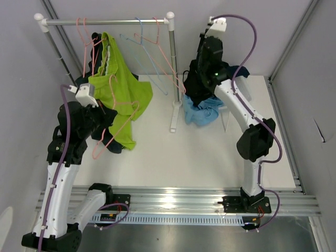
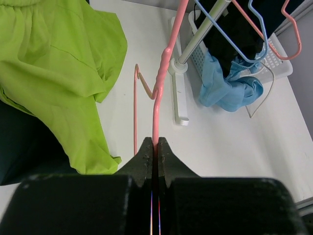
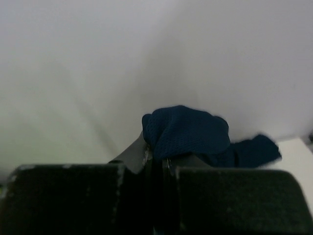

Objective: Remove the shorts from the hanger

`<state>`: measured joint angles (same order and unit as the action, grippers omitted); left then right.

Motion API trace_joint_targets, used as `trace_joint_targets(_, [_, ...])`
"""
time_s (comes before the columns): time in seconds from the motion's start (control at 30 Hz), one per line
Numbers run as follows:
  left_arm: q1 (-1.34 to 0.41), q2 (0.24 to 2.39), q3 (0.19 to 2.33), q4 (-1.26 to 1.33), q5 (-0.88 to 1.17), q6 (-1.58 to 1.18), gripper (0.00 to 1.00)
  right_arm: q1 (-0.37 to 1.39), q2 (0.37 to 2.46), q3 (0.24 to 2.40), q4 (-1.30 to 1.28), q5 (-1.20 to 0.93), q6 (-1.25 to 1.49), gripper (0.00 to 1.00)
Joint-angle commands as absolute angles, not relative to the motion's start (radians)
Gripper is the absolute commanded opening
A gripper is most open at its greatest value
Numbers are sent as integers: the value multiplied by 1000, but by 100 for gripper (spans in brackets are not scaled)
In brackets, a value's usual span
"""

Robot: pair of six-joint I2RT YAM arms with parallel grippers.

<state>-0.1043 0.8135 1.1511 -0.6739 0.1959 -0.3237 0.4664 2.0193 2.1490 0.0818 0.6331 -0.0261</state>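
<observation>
Lime green shorts (image 1: 119, 89) hang from the rack's left end and spread onto the table; they also show in the left wrist view (image 2: 54, 73). Dark blue-green shorts (image 2: 24, 147) lie under them. My left gripper (image 1: 106, 126) is shut on the wire of a pink hanger (image 2: 157, 112), with the jaws (image 2: 156, 147) closed tight on it. My right gripper (image 1: 206, 47) is raised high at the back right and shut on navy shorts (image 3: 188, 129), which drape over its fingers. Light blue shorts (image 1: 202, 113) and black shorts (image 1: 193, 84) lie piled beside the rack's right post.
A white rack (image 1: 107, 22) with a metal rail spans the back; its right post (image 1: 172, 73) stands mid-table. Empty pink and blue hangers (image 1: 147, 39) hang on the rail. A white basket (image 2: 276, 58) holds the pile. Grey walls close in on both sides.
</observation>
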Motion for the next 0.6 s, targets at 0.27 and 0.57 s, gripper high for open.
trace_joint_targets(0.27, [-104, 805, 1134, -614, 225, -342, 0, 408, 1743, 1504, 358, 949, 99, 0])
trace_joint_targets(0.57, [-135, 885, 1290, -637, 144, -328, 0, 245, 1738, 1350, -75, 753, 454, 99])
